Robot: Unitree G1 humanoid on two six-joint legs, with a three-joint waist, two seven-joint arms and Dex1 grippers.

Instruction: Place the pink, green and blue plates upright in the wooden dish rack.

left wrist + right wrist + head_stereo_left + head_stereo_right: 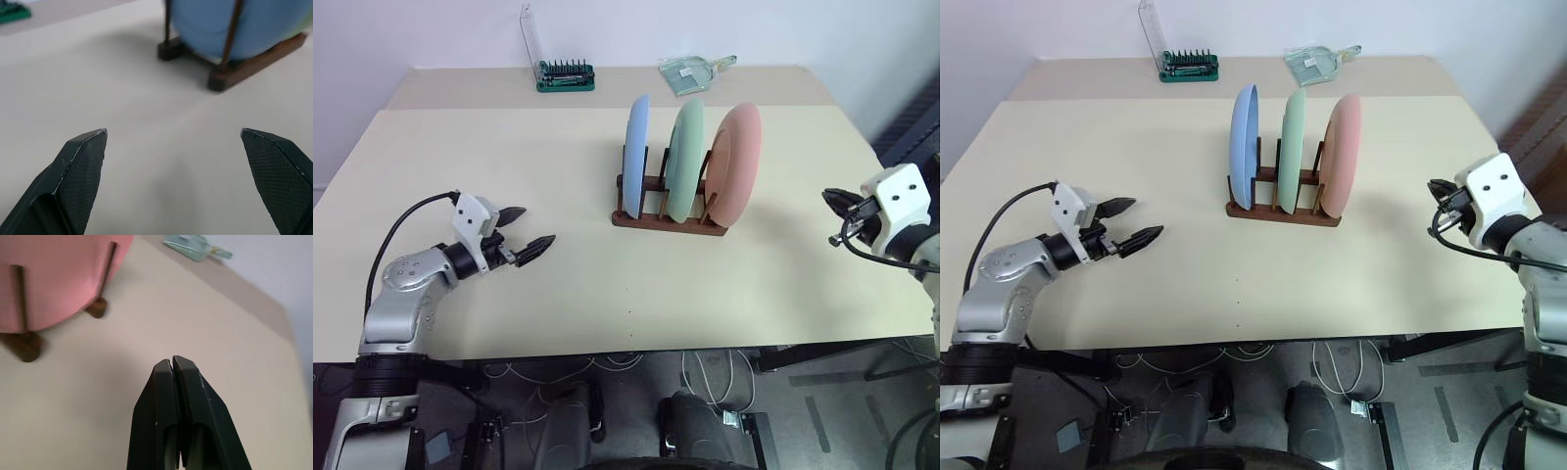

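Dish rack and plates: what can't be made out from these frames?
- Rack: which slots hold the plates; in the eye views the plates cover most pegs.
- Blue plate: left wrist view, cut off by the edge.
- Pink plate: right wrist view, cut off by the edge.
- Green plate: its faces, seen nearly edge-on between the others.
- Green case and clear packet: contents too small.

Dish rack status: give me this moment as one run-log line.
wooden dish rack: blue plate, green plate, pink plate upright | left end effector: open, empty | right end effector: shut, empty | both off rack
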